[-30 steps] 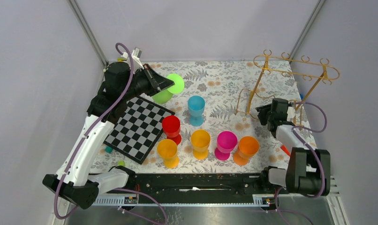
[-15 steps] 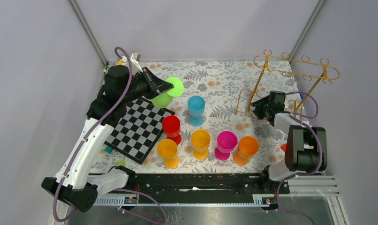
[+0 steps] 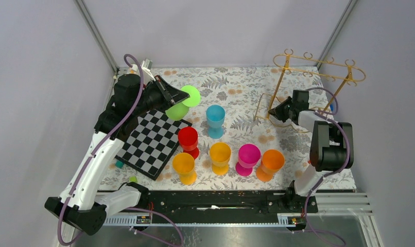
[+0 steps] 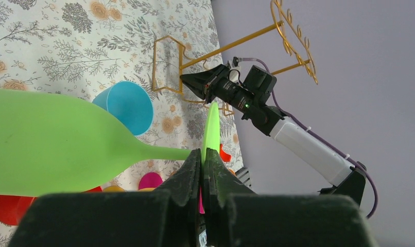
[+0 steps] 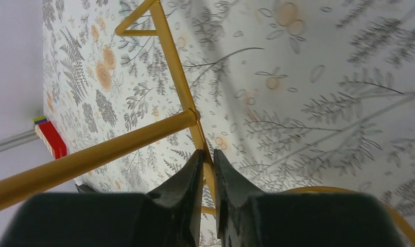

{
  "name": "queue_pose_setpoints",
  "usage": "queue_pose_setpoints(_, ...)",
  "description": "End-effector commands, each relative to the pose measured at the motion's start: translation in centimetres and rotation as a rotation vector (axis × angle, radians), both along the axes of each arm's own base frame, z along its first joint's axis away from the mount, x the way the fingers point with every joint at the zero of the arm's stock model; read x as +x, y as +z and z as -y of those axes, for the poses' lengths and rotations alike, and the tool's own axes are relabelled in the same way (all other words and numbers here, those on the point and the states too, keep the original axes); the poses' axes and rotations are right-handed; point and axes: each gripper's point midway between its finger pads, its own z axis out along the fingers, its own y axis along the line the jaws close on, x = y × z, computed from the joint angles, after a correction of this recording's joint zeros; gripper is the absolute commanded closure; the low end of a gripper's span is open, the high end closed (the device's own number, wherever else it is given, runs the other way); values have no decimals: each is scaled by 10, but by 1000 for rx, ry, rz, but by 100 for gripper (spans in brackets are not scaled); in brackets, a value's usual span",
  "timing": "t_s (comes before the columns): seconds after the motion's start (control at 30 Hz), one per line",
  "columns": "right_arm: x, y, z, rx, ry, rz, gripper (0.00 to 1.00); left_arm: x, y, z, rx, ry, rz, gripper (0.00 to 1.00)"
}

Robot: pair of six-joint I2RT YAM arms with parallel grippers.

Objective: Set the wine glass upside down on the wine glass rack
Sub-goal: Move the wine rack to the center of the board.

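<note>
Left gripper (image 4: 206,156) clamps the wine glass (image 4: 56,144) by its foot; right gripper (image 5: 208,155), at three o'clock, pinches the wine glass rack (image 5: 102,152), best held steady.

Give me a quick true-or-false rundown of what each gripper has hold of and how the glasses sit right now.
1. The left gripper is shut on the foot of the green wine glass. True.
2. The green wine glass already hangs from the wine glass rack. False: it is held in the air, on its side, by the checkerboard, well apart from the rack.
3. The right gripper is shut on a thin wire low on the rack. True.
4. The blue glass lies tipped over. False: it stands upright on the table, mouth up.
</note>
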Motion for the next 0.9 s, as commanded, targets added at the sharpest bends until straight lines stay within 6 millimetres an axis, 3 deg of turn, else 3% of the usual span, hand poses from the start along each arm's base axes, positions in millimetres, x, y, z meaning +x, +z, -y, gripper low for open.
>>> queue_pose_setpoints(0.0,12,18,-28,-15,176,42,86,5,19,0,-32,16,61,100)
queue_pose_setpoints(0.27,6,12,-69,-77,394,10,89,6,17,0,-34,15,49,100)
queue_pose_setpoints(0.5,0,5,-91,-87,481,0,89,6,17,0,-33,17,48,100)
queue_pose_setpoints(0.67,-2,5,-113,-78,557,16,89,5,17,-1,-29,18,47,100)
queue_pose_setpoints(0.87,-9,15,-124,-71,596,35,85,5,18,-1,-26,20,44,100)
